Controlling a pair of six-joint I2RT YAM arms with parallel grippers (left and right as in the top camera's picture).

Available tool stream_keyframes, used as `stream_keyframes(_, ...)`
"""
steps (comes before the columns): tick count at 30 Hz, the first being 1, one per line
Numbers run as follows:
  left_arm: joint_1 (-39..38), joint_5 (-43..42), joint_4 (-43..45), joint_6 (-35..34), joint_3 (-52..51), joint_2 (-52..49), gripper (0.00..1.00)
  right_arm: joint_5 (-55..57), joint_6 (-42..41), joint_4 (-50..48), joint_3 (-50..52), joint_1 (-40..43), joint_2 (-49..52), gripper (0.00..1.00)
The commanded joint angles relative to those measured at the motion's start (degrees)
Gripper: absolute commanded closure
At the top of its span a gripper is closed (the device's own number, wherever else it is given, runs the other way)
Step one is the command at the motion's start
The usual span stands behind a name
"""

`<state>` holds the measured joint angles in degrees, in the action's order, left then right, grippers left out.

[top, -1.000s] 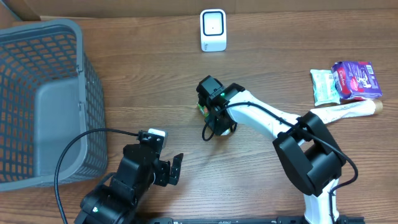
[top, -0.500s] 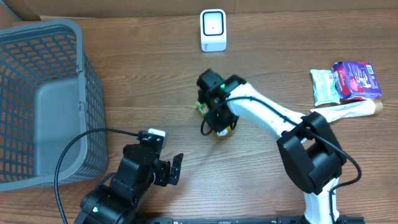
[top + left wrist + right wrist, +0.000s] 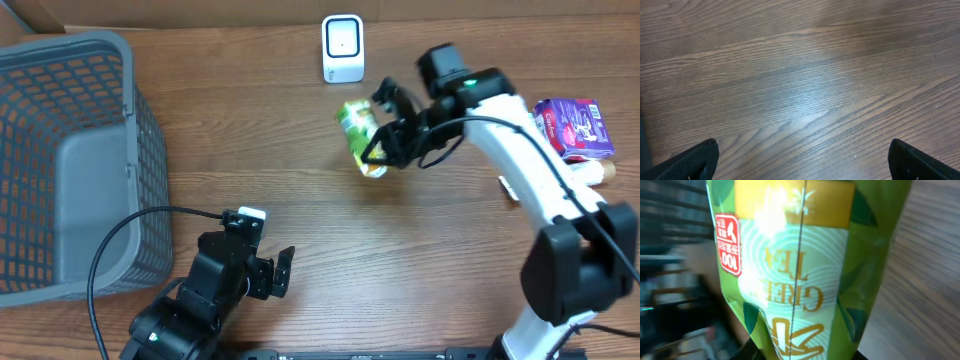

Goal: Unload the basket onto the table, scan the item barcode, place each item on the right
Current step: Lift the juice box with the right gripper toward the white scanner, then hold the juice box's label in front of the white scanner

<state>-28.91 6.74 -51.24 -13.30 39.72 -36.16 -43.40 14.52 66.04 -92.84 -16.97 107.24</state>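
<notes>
Across the whole view runs a brown wood-grain table [image 3: 300, 200], bare over most of its middle. At its left end sits a big grey mesh basket [image 3: 60, 150], and a black cable [image 3: 105, 250] loops just beside the basket's near corner. The white right arm [image 3: 530, 160] reaches in from the right and crosses over the goods lying there, hiding part of them. The black left arm [image 3: 200, 300] crouches at the near edge, and the left gripper [image 3: 275, 272] has its fingers spread wide over bare wood with nothing between them. The right gripper [image 3: 392, 140] is clamped on a green tea packet [image 3: 361, 138], held off the table, tilted, near the scanner and a little to its right. From the right wrist the packet fills the lens, its "GREEN TEA" print upside down. A small white scanner [image 3: 343, 47] stands upright at the far edge. A purple snack packet [image 3: 572, 128] lies at the right end, with a beige tube [image 3: 603, 172] just beside it.
</notes>
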Motion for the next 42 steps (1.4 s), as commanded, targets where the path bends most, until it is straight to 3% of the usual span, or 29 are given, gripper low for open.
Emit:
stream_keyframes(1,-0.46,0.74,0.07,0.9,-0.2,-0.11,0.0,-16.79,3.98,0.33,-2.56,2.05,-3.91,0.8)
stream_keyframes(13,-0.46,0.74,0.07,0.9,-0.2,-0.11,0.0,-35.08,2.99,0.0,-3.69,5.55,-9.88,0.82)
stream_keyframes(23,-0.46,0.74,0.07,0.9,-0.2,-0.11,0.0,-40.81,-17.49,-13.42,-3.69,5.53,-10.49,0.81)
stream_keyframes(34,-0.46,0.74,0.07,0.9,-0.2,-0.11,0.01,-22.58,-31.91,-26.73,-3.72,5.4,-10.49,0.81)
stream_keyframes(37,-0.46,0.74,0.07,0.9,-0.2,-0.11,0.0,-10.75,-32.33,-26.73,-4.96,5.07,-10.49,0.83)
stream_keyframes(42,-0.46,0.74,0.07,0.9,-0.2,-0.11,0.0,21.66,-28.92,-24.63,-7.58,0.31,-10.47,0.85)
